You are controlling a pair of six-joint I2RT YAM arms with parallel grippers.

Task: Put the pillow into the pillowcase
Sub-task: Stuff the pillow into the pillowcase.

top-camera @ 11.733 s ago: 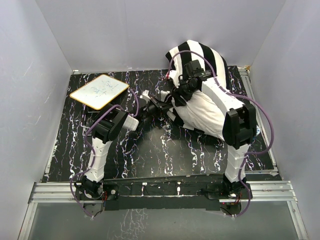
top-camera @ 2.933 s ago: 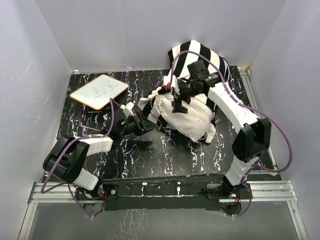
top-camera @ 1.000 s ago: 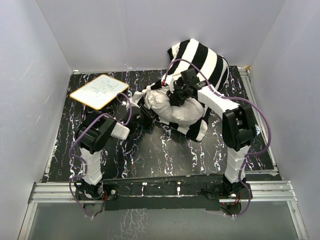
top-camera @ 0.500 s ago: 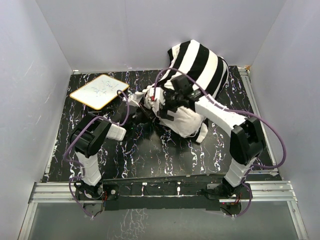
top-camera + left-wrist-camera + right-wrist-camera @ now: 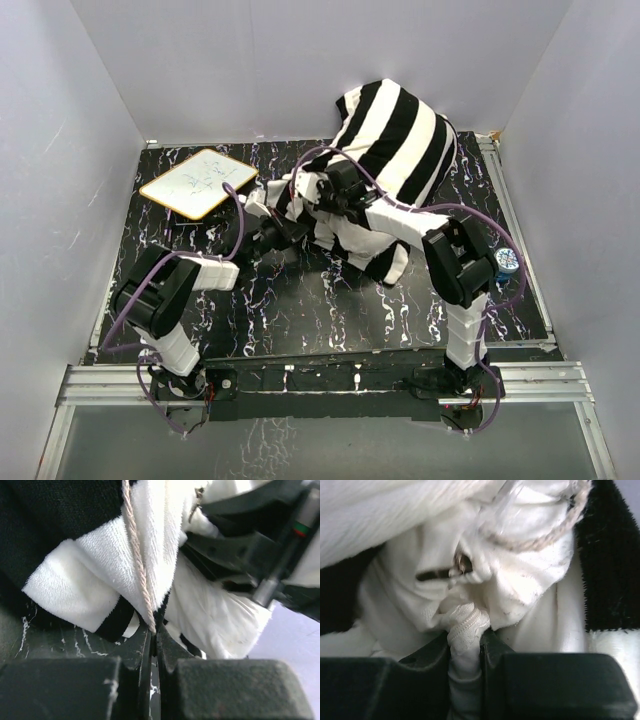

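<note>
Fingers (image 5: 137, 652) of the left gripper (image 5: 154, 640) are clamped together on a tan cord, which runs down in front of the pillowcase's fluffy hem into the pinch. Smooth white pillow (image 5: 215, 615) fabric hangs just behind that hem.

Right gripper (image 5: 465, 647): its fingers (image 5: 492, 652) are squeezed on a bunched fold of the pillow, which fills the gap between the tips. A small metal zipper pull (image 5: 455, 570) sits just above the pinch, with the black pile of the case at the right edge of that view.

From above, both arm bases sit on the metal rail (image 5: 320, 385) at the near edge. The table (image 5: 300, 310) is black with white veining. The left arm reaches in low from the left and the right arm bends back over the middle, so the two grippers meet close together at the near-left end of the bundle.

The pillow's white end pokes out there and along the near side. The rest is covered by the striped case, which rises toward the far right and leans on the back wall (image 5: 250, 70).

A small round blue-and-white thing (image 5: 507, 262) lies by the right arm's elbow; can't tell what it is. A whiteboard (image 5: 198, 183) lies at the back left, close to the bundle.
</note>
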